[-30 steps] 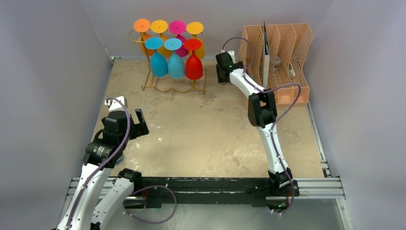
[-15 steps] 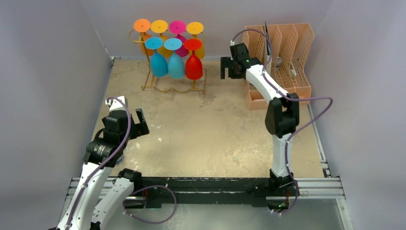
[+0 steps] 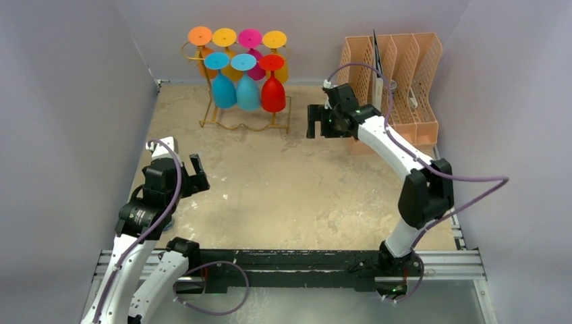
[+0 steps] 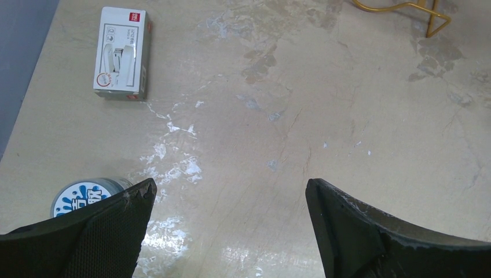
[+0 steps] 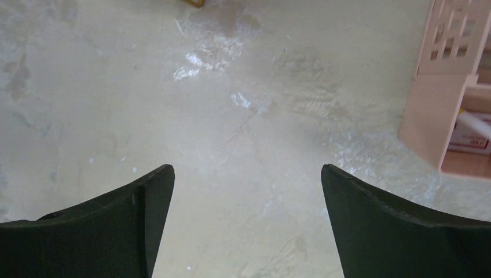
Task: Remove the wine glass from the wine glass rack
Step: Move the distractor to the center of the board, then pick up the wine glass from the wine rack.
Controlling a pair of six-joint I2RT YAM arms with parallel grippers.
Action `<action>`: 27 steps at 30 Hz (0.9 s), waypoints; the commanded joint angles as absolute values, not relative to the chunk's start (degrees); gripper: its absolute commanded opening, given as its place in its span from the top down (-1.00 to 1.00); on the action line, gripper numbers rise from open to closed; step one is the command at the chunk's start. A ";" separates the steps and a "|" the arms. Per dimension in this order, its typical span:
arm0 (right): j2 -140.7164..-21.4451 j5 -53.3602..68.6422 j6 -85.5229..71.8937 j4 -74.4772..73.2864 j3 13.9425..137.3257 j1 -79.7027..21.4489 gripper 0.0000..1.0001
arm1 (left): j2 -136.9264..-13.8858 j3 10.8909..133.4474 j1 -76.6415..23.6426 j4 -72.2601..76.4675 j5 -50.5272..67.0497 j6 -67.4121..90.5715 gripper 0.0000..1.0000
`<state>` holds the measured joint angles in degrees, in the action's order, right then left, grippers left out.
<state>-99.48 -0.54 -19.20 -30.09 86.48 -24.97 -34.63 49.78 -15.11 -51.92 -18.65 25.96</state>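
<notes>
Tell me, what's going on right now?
Left hand open, empty. Right hand open, empty, right of rack. Glasses all hanging, untouched. Nothing in between.

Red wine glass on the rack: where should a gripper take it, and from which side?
The red wine glass hangs upside down, foot disc up on the wine glass rack. Probably grip its bowl from the right, its open side; a blue glass crowds its left. The open right gripper is nearest.

White-shelled left arm (image 3: 120, 270) and right arm (image 3: 391, 144), black joints, purple cables (image 3: 472, 180), black fingers (image 4: 370, 237).
</notes>
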 commanded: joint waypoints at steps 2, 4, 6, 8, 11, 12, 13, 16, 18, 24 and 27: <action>-90.05 4.24 -23.81 -28.25 81.90 -24.62 -0.98 | -33.38 49.41 -14.85 -49.97 -17.91 25.36 -1.00; -87.95 6.32 -26.12 -27.48 80.26 -24.63 -0.98 | -32.91 49.31 -14.85 -49.71 -17.61 25.24 -1.00; -85.63 8.03 -28.20 -26.58 78.49 -24.61 -0.98 | -32.58 49.26 -14.85 -49.66 -17.54 25.22 -1.00; -83.71 9.87 -30.53 -25.87 76.77 -24.66 -0.97 | -32.54 49.24 -14.85 -49.81 -17.97 25.29 -1.00; -80.99 10.82 -33.55 -25.58 74.41 -24.68 -0.97 | -32.44 49.37 -14.85 -50.01 -18.36 25.40 -1.00; -80.16 11.67 -34.14 -25.70 73.67 -24.62 -0.98 | -32.43 49.34 -14.85 -50.08 -18.49 25.40 -1.00; -79.42 12.08 -35.08 -26.14 72.86 -24.61 -0.98 | -32.43 49.37 -14.85 -50.14 -18.54 25.47 -1.00; -77.79 14.46 -37.12 -29.19 72.22 -24.61 -0.98 | -32.42 49.28 -14.85 -50.11 -18.57 25.49 -1.00; -76.83 15.81 -39.10 -30.18 72.14 -24.61 -0.97 | -32.55 49.10 -14.85 -49.82 -18.42 25.41 -1.00; -72.97 16.91 -45.65 -29.15 72.73 -24.61 -0.91 | -33.92 49.10 -14.85 -49.15 -16.44 24.80 -1.00; -71.22 15.97 -49.14 -24.06 71.96 -24.62 -0.83 | -34.10 48.97 -14.85 -48.51 -15.32 24.41 -1.00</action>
<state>-74.35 15.16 -42.96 -29.21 71.96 -24.69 -33.58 49.56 -15.11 -51.31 -17.28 25.76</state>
